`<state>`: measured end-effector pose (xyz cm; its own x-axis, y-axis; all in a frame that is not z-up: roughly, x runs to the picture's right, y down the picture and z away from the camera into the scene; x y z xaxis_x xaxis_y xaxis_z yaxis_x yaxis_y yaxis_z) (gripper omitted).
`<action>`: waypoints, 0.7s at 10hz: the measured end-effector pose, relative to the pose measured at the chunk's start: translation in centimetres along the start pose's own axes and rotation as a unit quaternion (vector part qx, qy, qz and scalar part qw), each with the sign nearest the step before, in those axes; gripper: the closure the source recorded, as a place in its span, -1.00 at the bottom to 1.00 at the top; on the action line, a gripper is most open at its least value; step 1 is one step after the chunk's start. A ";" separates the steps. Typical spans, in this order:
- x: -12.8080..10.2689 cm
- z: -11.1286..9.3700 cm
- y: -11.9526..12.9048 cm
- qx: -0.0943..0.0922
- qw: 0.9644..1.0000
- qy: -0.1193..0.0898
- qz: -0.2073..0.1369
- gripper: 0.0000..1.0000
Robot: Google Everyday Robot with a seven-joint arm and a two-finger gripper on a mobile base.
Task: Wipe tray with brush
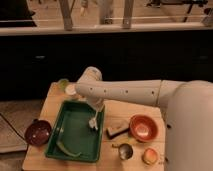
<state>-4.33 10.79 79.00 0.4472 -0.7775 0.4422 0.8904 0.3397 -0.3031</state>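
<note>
The tray, a large dark-green rectangle with a raised rim, lies on the left half of the wooden desk, its long sides running away from the camera at a slight slant. The brush stands nearly upright over the tray's right edge, about halfway along it, with its whitish end pointing down at the tray floor just inside the rim; whether the tuft actually touches the plastic cannot be told. The pincer is directly above it, pinching the top of the brush, and it hangs from the wrist of the white arm, which stretches in from the robot's bulky body at the right and bends downward over the tray's far right corner. Inside the tray, near its front left corner, lies 1 curved green strip, well apart from the brush. Just left of the tray, close to its rim, sits a round maroon bowl. Behind the tray's far left corner, partly hidden by the arm's elbow, are a pale green round object and a small whitish cup. To the right of the tray, a dark block with a pale top lies beside an orange bowl. Nearer the front edge of the desk stand a small metal cup and a yellow-red fruit, close together.
</note>
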 end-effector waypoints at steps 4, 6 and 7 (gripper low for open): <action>-2.6 -1.0 -6.2 0.017 0.999 -0.001 -0.046 1.00; -5.6 -1.3 -7.7 0.022 0.995 -0.008 -0.093 1.00; -6.9 -1.2 -7.7 0.023 0.993 -0.011 -0.114 1.00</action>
<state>-14.41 12.93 77.25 0.2350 -0.8250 0.5140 0.9714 0.1810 -0.1535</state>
